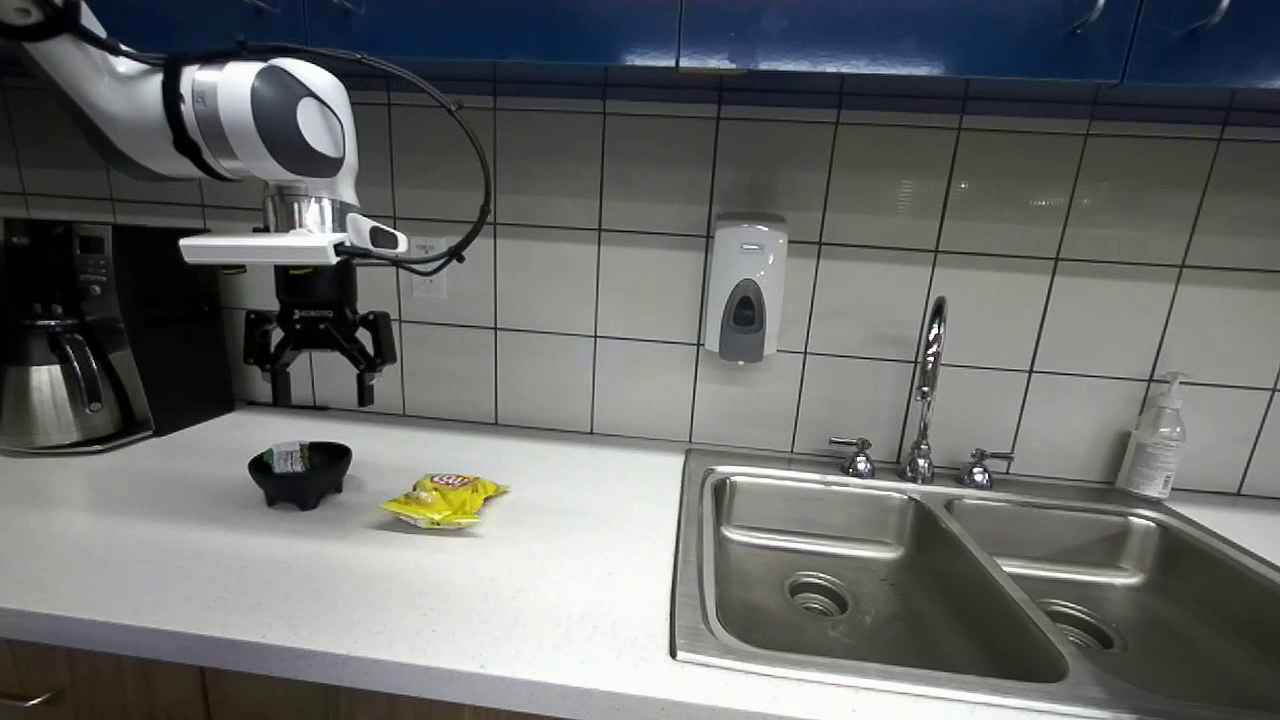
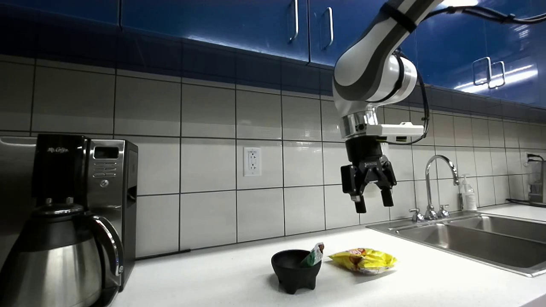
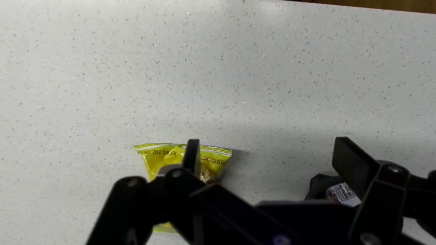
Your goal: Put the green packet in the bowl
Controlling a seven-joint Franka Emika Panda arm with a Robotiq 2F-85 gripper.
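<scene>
The green packet (image 2: 315,256) rests in the black footed bowl (image 2: 294,273), leaning on its rim with one end sticking up. In an exterior view the packet (image 1: 290,457) shows a printed pale side inside the bowl (image 1: 302,488). In the wrist view the packet (image 3: 344,193) and the bowl (image 3: 318,185) are mostly hidden behind a finger. My gripper (image 1: 323,388) is open and empty, well above the counter and the bowl. It also shows open in an exterior view (image 2: 374,203) and in the wrist view (image 3: 267,146).
A yellow chip bag (image 1: 446,501) lies on the white counter (image 1: 560,590) beside the bowl. A steel double sink (image 1: 690,580) with a faucet (image 1: 925,390) is beyond it. A coffee maker (image 2: 106,179) with a steel carafe (image 2: 64,273) stands at the opposite end. Blue cabinets (image 2: 213,25) hang above.
</scene>
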